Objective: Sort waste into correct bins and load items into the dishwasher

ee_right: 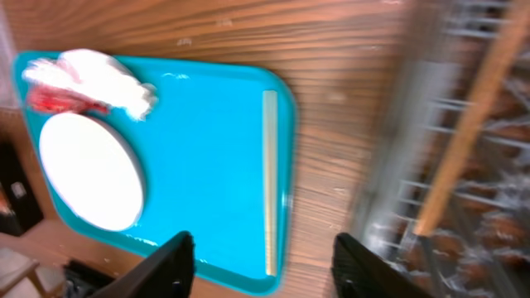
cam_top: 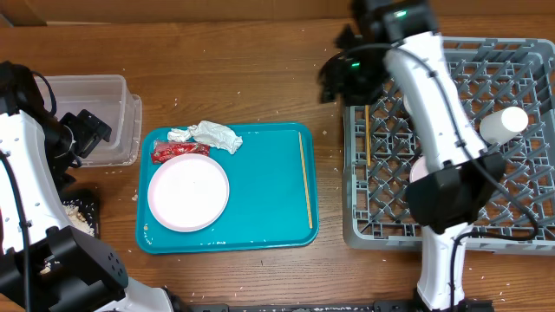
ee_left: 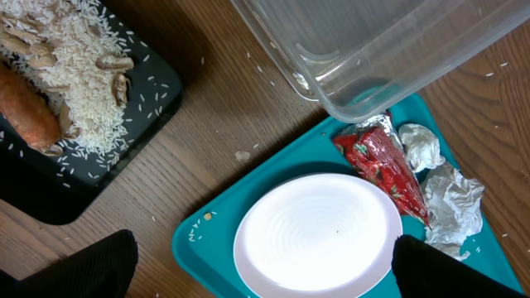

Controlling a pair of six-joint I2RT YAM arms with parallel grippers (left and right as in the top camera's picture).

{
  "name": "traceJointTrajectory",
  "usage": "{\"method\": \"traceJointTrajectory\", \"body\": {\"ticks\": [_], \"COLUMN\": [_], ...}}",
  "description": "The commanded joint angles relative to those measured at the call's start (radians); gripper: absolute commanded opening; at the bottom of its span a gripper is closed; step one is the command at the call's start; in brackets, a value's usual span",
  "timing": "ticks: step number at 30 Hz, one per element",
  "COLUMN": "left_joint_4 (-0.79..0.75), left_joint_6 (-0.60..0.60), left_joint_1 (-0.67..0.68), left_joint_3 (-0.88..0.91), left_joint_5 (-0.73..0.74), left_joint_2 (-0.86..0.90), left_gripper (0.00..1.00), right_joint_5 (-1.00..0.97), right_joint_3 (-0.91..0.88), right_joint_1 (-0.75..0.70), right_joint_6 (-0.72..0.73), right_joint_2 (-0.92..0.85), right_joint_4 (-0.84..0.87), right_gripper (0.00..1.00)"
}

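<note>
Wooden table [cam_top: 243, 78]: clear tub [cam_top: 95, 82], black tray [ee_left: 156, 87], teal tray [cam_top: 260, 199], grey dish rack [cam_top: 364, 234], stray grains [ee_left: 242, 155].

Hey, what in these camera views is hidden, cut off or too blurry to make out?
Overhead: the right arm hides the middle of the dish rack; any dishes under it can't be identified.
Overhead: the left arm covers most of the black tray.
Right wrist: the rack and the chopstick in it are blurred.
Left wrist: the clear tub runs off the top edge, so its contents are unseen.
</note>
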State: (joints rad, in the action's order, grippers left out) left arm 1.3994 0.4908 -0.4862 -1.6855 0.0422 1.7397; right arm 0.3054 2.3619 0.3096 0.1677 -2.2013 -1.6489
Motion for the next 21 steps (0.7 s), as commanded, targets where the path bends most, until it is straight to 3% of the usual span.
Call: {"method": "traceJointTrajectory", "body": {"ticks": [1, 7, 16, 21], "left_joint_4": [0.001, 0.013, 0.016, 0.014], "left_joint_6": [-0.011, -0.012, -0.012, -0.012], "left_joint_1": [0.002, 0.002, 0.002, 0.002], "left_joint_3": [0.002, 0.002, 0.002, 0.002], "left_joint_5": [0.011, 0.011, 0.011, 0.011], "left_joint_2": [0.006, 0.006, 0.006, 0.006], "left_gripper": [1.0, 1.0, 1.0, 1.0], "right_joint_5": [-0.082, -0.249, -0.233, -0.225], "right_joint_3": [-0.032, -0.225, -0.564, -0.59], "right_joint_1": [0.108, 0.239, 0.276, 0.276], "right_joint_6": [0.097, 0.204, 0.204, 0.192], "right_joint_2": [0.028, 0.028, 0.028, 0.028], "right_joint_4": [0.052, 0.181, 0.41, 0.444], "right_gripper": [0.65, 0.79, 0.79, 0.79]}}
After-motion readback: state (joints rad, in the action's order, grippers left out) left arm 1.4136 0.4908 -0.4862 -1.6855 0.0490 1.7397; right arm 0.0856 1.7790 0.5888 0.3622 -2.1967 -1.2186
